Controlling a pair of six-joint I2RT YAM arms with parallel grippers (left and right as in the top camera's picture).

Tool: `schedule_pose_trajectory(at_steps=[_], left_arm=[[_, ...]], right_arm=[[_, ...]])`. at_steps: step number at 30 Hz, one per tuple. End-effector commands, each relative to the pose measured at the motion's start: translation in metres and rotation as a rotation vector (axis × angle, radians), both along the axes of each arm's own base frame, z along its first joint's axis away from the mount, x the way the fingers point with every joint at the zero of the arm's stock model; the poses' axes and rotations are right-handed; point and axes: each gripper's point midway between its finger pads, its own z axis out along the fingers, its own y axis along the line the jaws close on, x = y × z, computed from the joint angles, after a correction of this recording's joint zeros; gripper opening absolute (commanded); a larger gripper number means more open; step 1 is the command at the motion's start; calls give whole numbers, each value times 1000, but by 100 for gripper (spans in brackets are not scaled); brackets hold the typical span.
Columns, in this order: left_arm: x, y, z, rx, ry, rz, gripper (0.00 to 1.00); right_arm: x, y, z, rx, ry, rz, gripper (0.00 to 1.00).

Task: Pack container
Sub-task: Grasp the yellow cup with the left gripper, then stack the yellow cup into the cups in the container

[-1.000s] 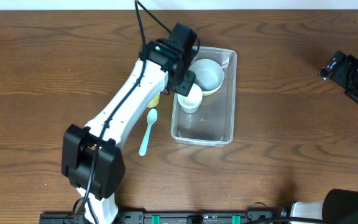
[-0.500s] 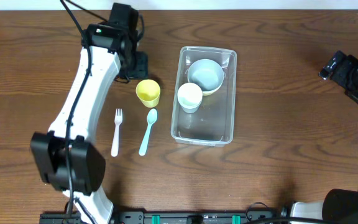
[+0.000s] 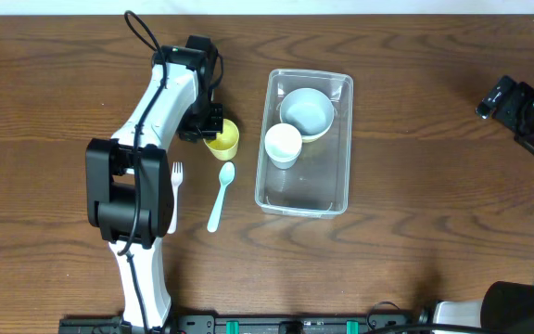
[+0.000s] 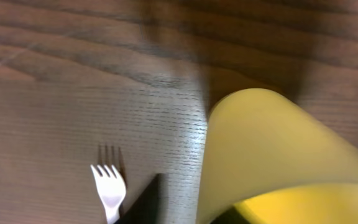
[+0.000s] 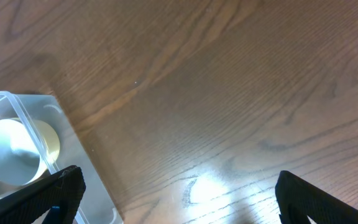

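Observation:
The clear container [image 3: 309,189] lies right of centre in the overhead view, holding a white bowl [image 3: 306,113] and a white cup [image 3: 283,144]. A yellow cup [image 3: 225,141] stands upright just left of it. My left gripper [image 3: 208,127] is on that cup's left rim. In the left wrist view the yellow cup [image 4: 278,155] fills the right side, and my left gripper [image 4: 185,210] has one dark finger outside its wall and one inside, closing on it. My right gripper [image 3: 519,107] hangs open far right, its jaws wide over bare wood [image 5: 179,193].
A white fork [image 3: 174,186], partly under my left arm, and a light blue spoon [image 3: 220,195] lie on the table left of the container. The fork [image 4: 109,190] shows beside the cup. The container's corner [image 5: 73,143] appears in the right wrist view.
My left arm left the container, swung out to the far left, then came back onto the yellow cup, where its jaws narrowed on the rim. The right arm has not moved.

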Motion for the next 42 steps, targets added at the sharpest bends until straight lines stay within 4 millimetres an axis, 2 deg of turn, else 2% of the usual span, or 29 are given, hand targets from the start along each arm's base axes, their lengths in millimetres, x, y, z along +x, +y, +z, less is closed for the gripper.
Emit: schedule_pose_trajectory(at_steps=[1,4,6,8,11,15,17,19,22,27,31,38,39,40,41,42], left_arm=[[1,1,3,-6,-7,4,6],[2,1,15,-11,-33,3,6],[3,0,31,-17,-64,3,6],[2,-1,52,-25,-104,0,6],[-4,-8,97,-41,-181,-20,6],[-18,-38,167,-80,-339,-158,6],[-24,-55,188,-100,-400,-223,6],[-31,-74,198,-116,-435,-296,6],[-40,-100,193,-125,-419,-380,6],[-43,-130,159,-116,-340,-453,6],[-36,-136,129,-96,-276,-460,6],[-28,-136,81,-50,-172,-455,7],[-27,-136,75,-43,-160,-454,11],[-26,-135,72,-41,-153,-453,25],[-26,-135,72,-37,-153,-453,45],[-24,-133,72,-25,-160,-450,52]], right_arm=[[0,-2,-1,-4,2,-2,99],[0,-2,-1,-4,2,-2,99],[0,-2,-1,-4,2,-2,99],[0,-2,-1,-4,2,-2,99],[0,-2,-1,-4,2,-2,99],[0,-2,-1,-4,2,-2,99],[0,-2,-1,-4,2,-2,99],[0,-2,-1,-4,2,-2,99],[0,-2,-1,-4,2,-2,99],[0,-2,-1,-4,2,-2,99],[0,-2,-1,-4,2,-2,99],[0,-2,-1,-4,2,-2,99],[0,-2,-1,-4,2,-2,99],[0,-2,-1,-4,2,-2,99],[0,-2,-1,-4,2,-2,99],[0,-2,-1,-4,2,-2,99]])
